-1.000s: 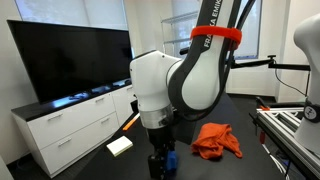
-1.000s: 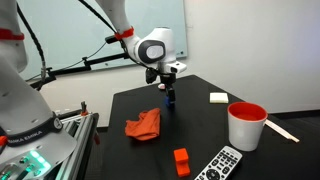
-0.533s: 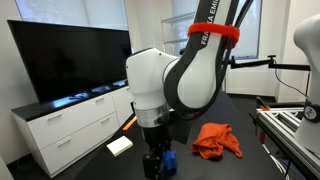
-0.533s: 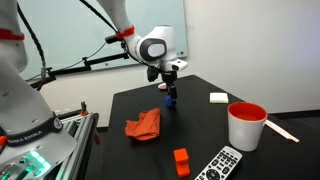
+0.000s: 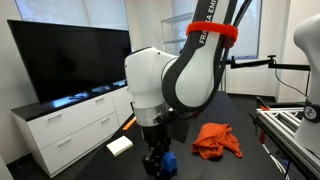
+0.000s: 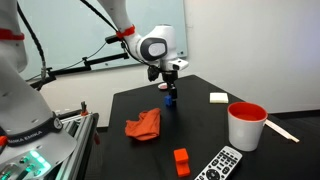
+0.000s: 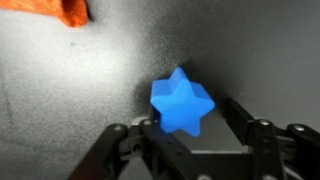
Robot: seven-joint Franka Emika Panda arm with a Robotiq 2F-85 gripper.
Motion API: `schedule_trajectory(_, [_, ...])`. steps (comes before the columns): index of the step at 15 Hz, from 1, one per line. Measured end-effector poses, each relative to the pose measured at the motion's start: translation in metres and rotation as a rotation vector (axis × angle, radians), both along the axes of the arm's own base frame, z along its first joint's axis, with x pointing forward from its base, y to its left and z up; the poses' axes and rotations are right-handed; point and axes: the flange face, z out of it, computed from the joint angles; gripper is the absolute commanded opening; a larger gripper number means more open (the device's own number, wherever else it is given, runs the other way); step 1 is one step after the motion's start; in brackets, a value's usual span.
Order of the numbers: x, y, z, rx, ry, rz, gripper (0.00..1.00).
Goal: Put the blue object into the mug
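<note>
The blue object [image 7: 181, 101], a small star-like block, rests on the dark table and lies between my gripper's [image 7: 192, 120] two fingers. The right finger stands clear of it, so the jaws are open around it. In both exterior views the gripper [image 6: 168, 91] is low over the table at the block [image 6: 170, 101] [image 5: 170, 160]. The mug [image 6: 246, 125], white with a red rim, stands upright near the table's right side in an exterior view, well away from the gripper.
An orange cloth [image 6: 143, 125] [image 5: 217, 140] [image 7: 72, 12] lies near the block. A small red item [image 6: 181, 160], a remote control [image 6: 220, 165], a white flat block [image 6: 218, 97] and a wooden stick [image 6: 281, 130] are on the table. A TV on a white cabinet [image 5: 70, 125] stands beside it.
The arm has moved a little sideways, and the jaws have closed partway around the blue block. The block, mug and cloth have not moved.
</note>
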Motion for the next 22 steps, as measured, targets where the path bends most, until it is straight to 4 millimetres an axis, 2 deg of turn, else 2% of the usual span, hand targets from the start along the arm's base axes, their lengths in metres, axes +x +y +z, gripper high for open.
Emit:
schedule_trajectory(3, [-0.0006,-0.0013,-0.0007,-0.003,0.009,-0.002,1.0])
schedule_trajectory(14, [-0.0082,-0.0074,-0.0046,-0.021,0.073,-0.01,1.0])
schedule_trajectory(22, [-0.0074,-0.006,0.0028,-0.022,0.07,-0.008,1.0])
